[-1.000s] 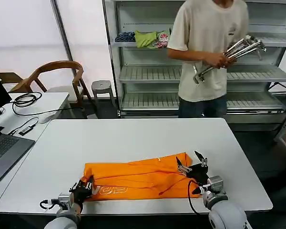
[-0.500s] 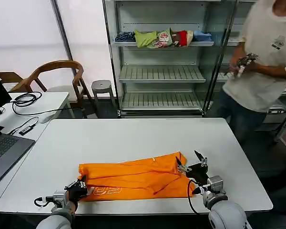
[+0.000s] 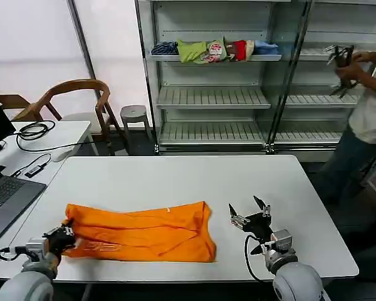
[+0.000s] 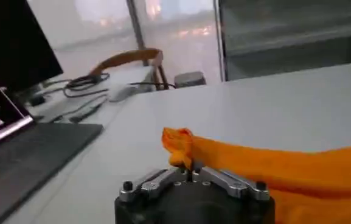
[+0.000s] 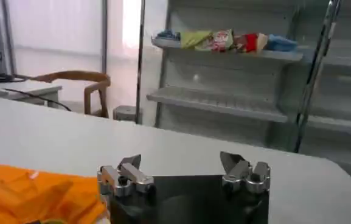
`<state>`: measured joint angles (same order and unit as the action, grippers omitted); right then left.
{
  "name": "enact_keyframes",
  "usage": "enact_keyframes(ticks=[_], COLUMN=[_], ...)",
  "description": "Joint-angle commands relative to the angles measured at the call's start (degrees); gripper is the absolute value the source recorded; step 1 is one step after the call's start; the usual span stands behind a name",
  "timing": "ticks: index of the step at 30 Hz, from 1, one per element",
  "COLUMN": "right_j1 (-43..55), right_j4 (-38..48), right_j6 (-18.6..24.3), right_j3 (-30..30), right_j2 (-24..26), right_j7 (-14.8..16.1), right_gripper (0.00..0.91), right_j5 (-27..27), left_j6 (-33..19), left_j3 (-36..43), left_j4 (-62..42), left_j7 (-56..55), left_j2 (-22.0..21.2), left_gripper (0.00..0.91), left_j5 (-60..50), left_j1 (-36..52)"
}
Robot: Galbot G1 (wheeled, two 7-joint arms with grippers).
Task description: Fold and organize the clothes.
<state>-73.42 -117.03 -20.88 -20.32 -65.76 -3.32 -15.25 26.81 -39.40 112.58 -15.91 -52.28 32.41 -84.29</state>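
A bright orange T-shirt (image 3: 141, 231), folded lengthwise into a long band, lies on the near part of the white desk (image 3: 175, 179); it looks light, limp and easy to drag, so it is probably best taken at a corner or folded edge. The left tool (image 3: 61, 237) is pressed together, pinching the shirt's left corner, while the right tool (image 3: 250, 217) hovers spread just beside its right end. Compared with half a second ago, the shirt has slid to the left, and the right tool has stayed open.
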Motion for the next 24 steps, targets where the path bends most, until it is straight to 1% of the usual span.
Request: enact_keyframes(ticks=[1,6,9,13,18,24], right_j1=[-0.36,-1.51,-2.56,-3.39,-4.19,-4.79], right_j4=[-0.45,-1.86,-2.64,-3.23,-3.68,-3.71], right_j6=[0.06,-0.06,-0.14,-0.36,-0.60,-1.05], right_j3=[-0.34,-1.34,-2.80,-4.27,-5.50,-6.39], right_j2=[0.19,0.82,1.32,1.65,1.55,0.56], right_j7=[-0.06,-0.16,-0.21,-0.35,-0.52,-0.98], right_gripper=[0.907,0.907,0.907,0.907,0.907,0.907], right_j5=[-0.05,-0.17,-0.26,-0.25,-0.20,0.11], left_j6=[2.91,4.35,4.81,4.73,4.77,4.54], left_j3=[-5.68,-3.01,-0.57,2.96,7.17,18.03], left_j4=[4.98,9.43,13.47,16.93,20.05,19.75], left_j7=[1.65,1.53,1.44,2.07,1.49,0.39], left_j2=[1.14,-0.34,-2.08,-3.60,-5.12,-8.72], left_gripper=[0.010,0.010,0.010,0.010,0.010,0.020], left_j5=[-0.67,-0.48,0.12,-2.49,-2.98,-6.26], left_j1=[-0.59,0.46,0.44,0.45,0.36,2.08])
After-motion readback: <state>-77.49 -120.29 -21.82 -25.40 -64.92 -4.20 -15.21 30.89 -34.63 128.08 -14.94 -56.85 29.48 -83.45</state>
